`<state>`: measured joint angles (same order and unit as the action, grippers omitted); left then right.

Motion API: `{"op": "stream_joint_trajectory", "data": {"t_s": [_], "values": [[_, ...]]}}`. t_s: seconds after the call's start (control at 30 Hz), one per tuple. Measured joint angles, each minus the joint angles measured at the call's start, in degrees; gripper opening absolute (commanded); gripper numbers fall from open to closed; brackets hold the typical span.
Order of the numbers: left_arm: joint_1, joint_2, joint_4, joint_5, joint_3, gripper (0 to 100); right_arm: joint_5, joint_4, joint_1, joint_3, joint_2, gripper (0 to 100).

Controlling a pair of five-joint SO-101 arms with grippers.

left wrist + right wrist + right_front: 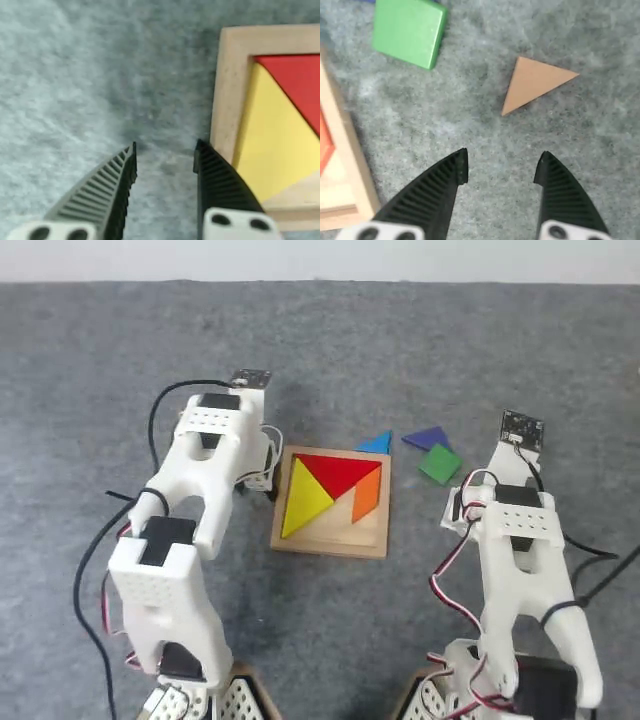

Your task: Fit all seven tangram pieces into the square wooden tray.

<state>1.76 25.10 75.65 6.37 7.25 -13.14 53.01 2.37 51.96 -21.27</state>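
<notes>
High view, tray: the wooden tray point(330, 540) lies flat near the middle of the table point(120, 340).
High view, fitted pieces: a yellow triangle point(303, 500), a red triangle point(340, 473) and an orange piece point(367, 492) sit inside it, edge to edge. The tray's near strip is bare wood.
High view, loose pieces: a blue triangle point(376, 444) lies just beyond the tray's far rim. A purple triangle point(427, 437) and a green square point(439, 463) lie just beside each other, further toward the table's right edge.
Left wrist view, tool: the left tool point(165, 160) is released and empty. It hangs low over the table, just beside the tray's outer rim on the yellow triangle's side.
Right wrist view, tool: the right tool point(502, 167) is released, with nothing between its jaws. A tan triangle point(535, 82) lies flat just ahead of it, the green square sits farther off, and the tray's rim is to one side.
Step in hand: probably fetching the tan triangle; four pieces lie outside the tray.
Doing it well: centre the spread jaws over the triangle and turn the wrist so that one finger meets a straight side. Come down straight until the tips press the soft table cover, then close gently. A thin piece may tip or slide, so lift it level.
</notes>
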Motion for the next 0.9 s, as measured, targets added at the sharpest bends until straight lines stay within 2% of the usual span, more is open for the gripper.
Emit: {"op": "stream_joint_trajectory", "data": {"t_s": [0.17, 0.3, 0.4, 0.5, 0.7, 0.9], "values": [[-1.67, 0.09, -2.81, 8.18, -1.05, 19, 7.74, 0.00, 3.34, 0.88, 0.00, 22.3], [-6.42, 0.09, -7.74, 15.03, -1.32, 19, 13.80, 0.00, 6.51, 0.35, 0.00, 22.3], [-10.02, -0.79, -10.81, 17.58, -1.32, 19, 15.65, 0.35, 7.65, -3.25, 0.00, 22.3], [-13.01, -3.52, -13.54, 18.64, -1.32, 19, 20.13, 5.45, 7.12, -11.25, 0.62, 22.5], [-12.57, -4.57, -20.84, 18.99, 4.13, 19, 27.08, 13.80, 2.81, -34.37, 13.89, 22.7], [-11.25, -4.57, -22.15, 18.99, 4.57, 19, 25.58, 14.15, -8.00, -51.25, 36.40, 24.7]]}}
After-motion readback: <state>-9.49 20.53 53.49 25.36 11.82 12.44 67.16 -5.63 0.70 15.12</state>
